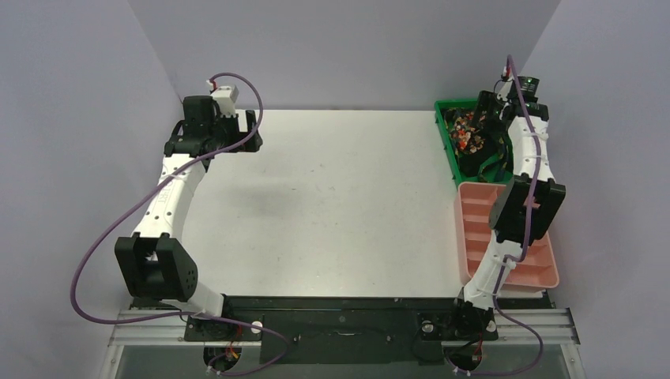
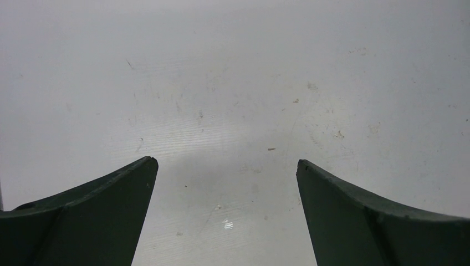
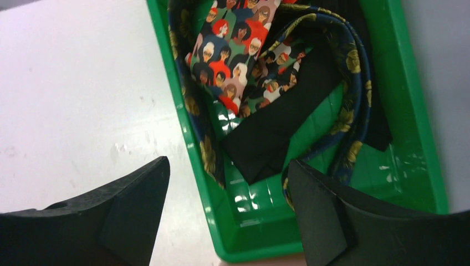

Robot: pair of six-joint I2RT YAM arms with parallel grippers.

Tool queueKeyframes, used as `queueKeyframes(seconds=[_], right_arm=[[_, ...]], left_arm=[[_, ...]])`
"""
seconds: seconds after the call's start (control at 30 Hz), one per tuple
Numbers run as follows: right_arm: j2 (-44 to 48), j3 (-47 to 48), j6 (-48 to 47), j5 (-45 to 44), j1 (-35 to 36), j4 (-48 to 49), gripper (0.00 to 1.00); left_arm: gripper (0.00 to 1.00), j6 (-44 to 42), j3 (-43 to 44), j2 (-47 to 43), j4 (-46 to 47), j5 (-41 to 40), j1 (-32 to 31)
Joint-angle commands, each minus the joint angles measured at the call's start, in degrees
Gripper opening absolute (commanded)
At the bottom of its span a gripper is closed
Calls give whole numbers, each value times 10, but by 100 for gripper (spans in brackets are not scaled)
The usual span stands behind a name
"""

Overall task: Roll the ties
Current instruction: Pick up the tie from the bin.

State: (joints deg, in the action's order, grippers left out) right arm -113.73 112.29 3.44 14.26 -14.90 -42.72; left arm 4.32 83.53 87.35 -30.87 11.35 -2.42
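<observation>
Hovering over the green bin (image 1: 445, 134) at the table's (image 1: 332, 205) far right corner, the right gripper (image 1: 488, 118) has its two dark fingers spread wide with nothing between them. In the right wrist view this gripper (image 3: 228, 166) hangs above the bin's (image 3: 249, 238) near left corner, one finger over the white table (image 3: 72, 83) outside the wall, the other over the bin's inside.

Three ties can be counted in the bin, all loosely heaped and overlapping, none rolled. One tie printed with small faces in red, orange and white (image 3: 233, 55) lies toward the far left of the bin. One plain black tie (image 3: 277, 133) runs across the middle, its blunt end near the left wall. One dark blue tie with yellow flowers (image 3: 354, 72) curves around the right side and shows again along the left wall. From the top camera they read only as one dark, speckled heap (image 1: 466, 134).

One pink tray (image 1: 474, 229) with divided compartments sits at the table's right edge, just nearer than the bin.

The left gripper (image 1: 251, 130) is at the far left of the table; its own camera shows it (image 2: 225, 160) opened wide over bare tabletop (image 2: 233, 83), holding nothing.
</observation>
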Motion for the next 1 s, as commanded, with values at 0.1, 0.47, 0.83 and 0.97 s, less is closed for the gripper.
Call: queueKeyframes(seconds=[0.1, 0.47, 0.83, 0.97], right_arm=[[-106, 71, 110, -17, 6, 91, 73], [-225, 106, 220, 5, 9, 158, 64], [-187, 120, 232, 121, 6, 186, 0], [-118, 119, 214, 133, 6, 186, 0]], left_arm=[[97, -5, 32, -7, 12, 15, 1], [97, -25, 38, -14, -21, 2, 0], [97, -40, 47, -18, -29, -10, -1], [97, -51, 41, -13, -16, -5, -1]])
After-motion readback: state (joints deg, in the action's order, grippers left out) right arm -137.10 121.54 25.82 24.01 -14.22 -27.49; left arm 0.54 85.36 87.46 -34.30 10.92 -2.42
